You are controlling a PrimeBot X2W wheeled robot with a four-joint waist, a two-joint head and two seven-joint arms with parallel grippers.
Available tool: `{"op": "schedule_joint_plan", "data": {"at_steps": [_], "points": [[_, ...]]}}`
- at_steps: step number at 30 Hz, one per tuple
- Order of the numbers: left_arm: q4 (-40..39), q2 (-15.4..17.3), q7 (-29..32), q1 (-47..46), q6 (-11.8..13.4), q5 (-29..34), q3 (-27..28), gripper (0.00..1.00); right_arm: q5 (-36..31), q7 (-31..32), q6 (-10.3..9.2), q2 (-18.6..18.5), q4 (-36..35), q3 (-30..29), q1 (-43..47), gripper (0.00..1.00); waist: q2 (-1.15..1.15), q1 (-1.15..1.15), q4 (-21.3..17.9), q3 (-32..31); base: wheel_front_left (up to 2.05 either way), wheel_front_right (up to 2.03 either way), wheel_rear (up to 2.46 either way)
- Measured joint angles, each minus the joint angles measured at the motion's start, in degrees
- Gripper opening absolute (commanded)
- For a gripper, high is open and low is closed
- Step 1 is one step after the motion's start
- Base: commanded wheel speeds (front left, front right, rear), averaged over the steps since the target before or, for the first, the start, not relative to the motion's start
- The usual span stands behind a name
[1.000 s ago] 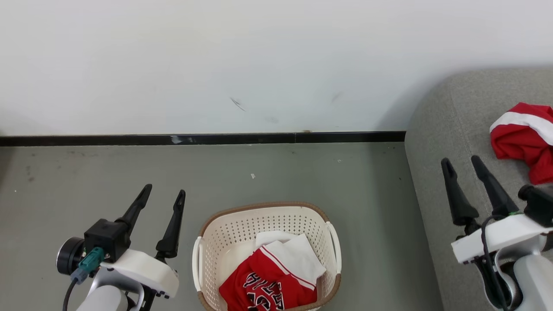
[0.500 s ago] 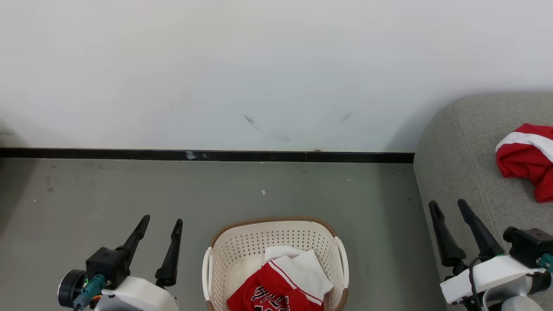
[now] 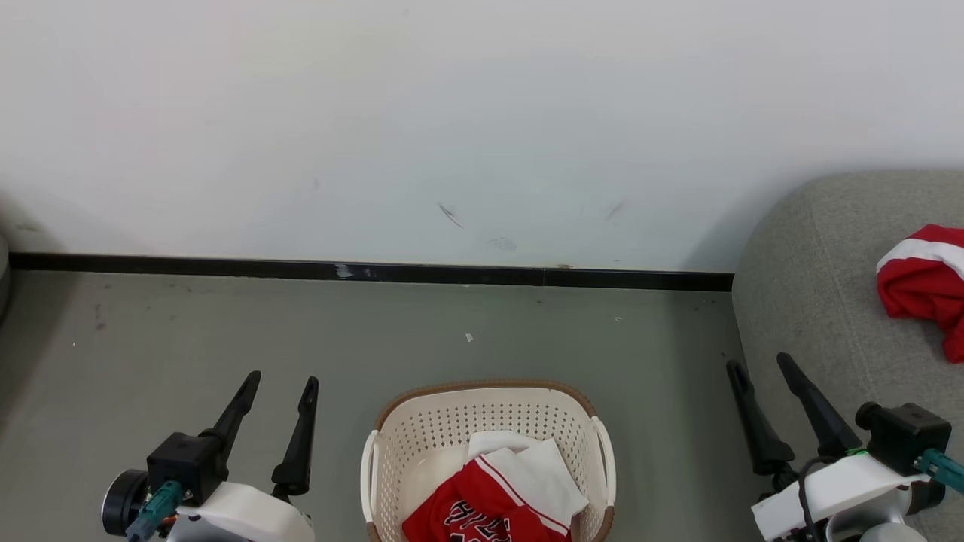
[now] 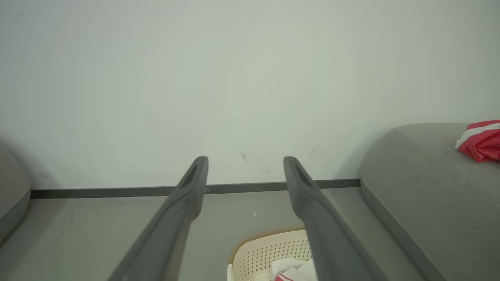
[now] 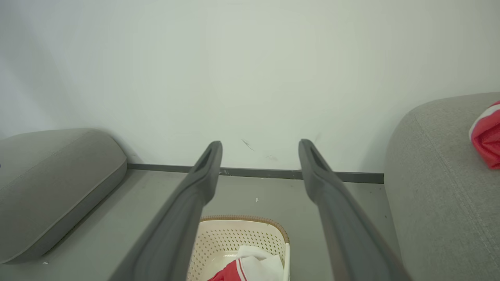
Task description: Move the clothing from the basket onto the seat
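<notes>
The cream basket (image 3: pixel 486 410) with a brown rim stands on the floor at the bottom centre; it also shows as the basket (image 4: pixel 265 249) and the basket (image 5: pixel 234 238) in the wrist views. Inside lies a red garment (image 3: pixel 489 508) with white bands and black-and-white lettering. A second red garment (image 3: pixel 922 290) lies on the grey sofa seat (image 3: pixel 821 316) at the right. My left gripper (image 3: pixel 280 382) is open left of the basket, nothing between its fingers. My right gripper (image 3: pixel 761 365) is open over the sofa's left edge, empty, right of the basket.
A white wall with a black skirting strip (image 3: pixel 361 271) runs behind the grey floor (image 3: pixel 226 331). Another grey cushion (image 5: pixel 50 187) lies at the left in the right wrist view.
The head camera has tilted, so the whole scene sits lower and further right in the picture. The right gripper has dropped lower and drawn left, away from the garment on the sofa.
</notes>
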Motion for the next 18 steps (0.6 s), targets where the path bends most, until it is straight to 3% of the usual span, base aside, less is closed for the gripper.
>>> {"op": "schedule_joint_plan", "data": {"at_steps": [18], "points": [[-0.6, -1.3, 0.0, 1.2, -0.7, 1.7, 1.9, 1.0, -0.4, 0.0, 0.0, 0.1, -0.7, 0.7, 0.8, 1.0, 0.0, 0.0, -0.4, -0.2, 0.0, 0.0, 0.0]]}}
